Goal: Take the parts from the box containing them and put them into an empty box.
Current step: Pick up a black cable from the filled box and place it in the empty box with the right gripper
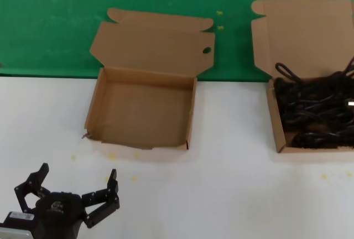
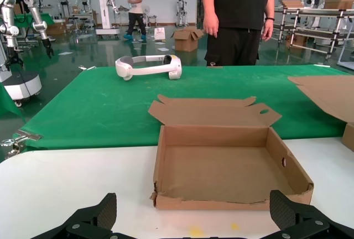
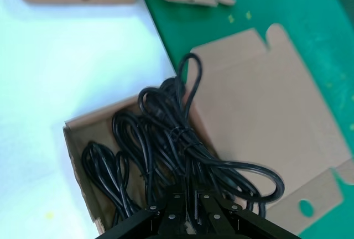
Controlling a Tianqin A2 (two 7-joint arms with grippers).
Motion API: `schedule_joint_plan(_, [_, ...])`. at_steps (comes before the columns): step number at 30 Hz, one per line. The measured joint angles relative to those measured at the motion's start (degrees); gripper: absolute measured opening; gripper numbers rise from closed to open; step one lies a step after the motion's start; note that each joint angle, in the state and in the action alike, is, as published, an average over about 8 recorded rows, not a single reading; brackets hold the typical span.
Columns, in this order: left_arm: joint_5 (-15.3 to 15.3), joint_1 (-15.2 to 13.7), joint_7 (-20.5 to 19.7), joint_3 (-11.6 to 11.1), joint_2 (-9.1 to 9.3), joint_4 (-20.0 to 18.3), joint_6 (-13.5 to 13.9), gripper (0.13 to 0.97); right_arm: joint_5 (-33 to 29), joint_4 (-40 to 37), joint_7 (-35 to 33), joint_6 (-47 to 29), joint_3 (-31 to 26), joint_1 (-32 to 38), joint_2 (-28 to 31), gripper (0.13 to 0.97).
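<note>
While the empty box (image 1: 145, 108) ahead of the wide-open, unladen left gripper (image 1: 74, 186) holds nothing yet, the right gripper (image 3: 188, 206) (closed on a cord, apparently) is moving above the parts (image 3: 166, 139) and the box containing them (image 3: 74, 139).

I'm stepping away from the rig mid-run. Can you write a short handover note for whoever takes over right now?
Left gripper: open, low over the white table in front of the empty box, holding nothing.
Right gripper: outside the head view, right over the cords in the full box; I can't confirm its grip.
Done: nothing moved across yet, and the empty box has no cords in it.
Left: all the cords, tangled in one pile, with one loop lying over the lid.
</note>
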Motion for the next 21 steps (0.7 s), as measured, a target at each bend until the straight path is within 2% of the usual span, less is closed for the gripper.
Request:
schedule_joint_plan(6, [0.0, 0.0, 0.0, 0.0, 0.00, 0.0, 0.0, 0.966, -1.4, 12.5, 6.8, -3.7, 2.9, -2.7, 2.0, 0.160])
schedule_joint_plan(11, [0.0, 0.0, 0.0, 0.0, 0.00, 0.0, 0.0, 0.966, -2.0, 17.0, 9.3, -4.4, 3.9, -3.8, 0.4, 0.160])
schedule_joint_plan(16, [0.0, 0.0, 0.0, 0.0, 0.00, 0.0, 0.0, 0.966, -2.7, 14.9, 8.4, -2.0, 3.3, -3.6, -4.3, 0.160])
schedule_joint_plan(21, [0.0, 0.0, 0.0, 0.0, 0.00, 0.0, 0.0, 0.966, -2.5, 6.9, 4.6, 3.3, 2.5, -2.2, -10.7, 0.160])
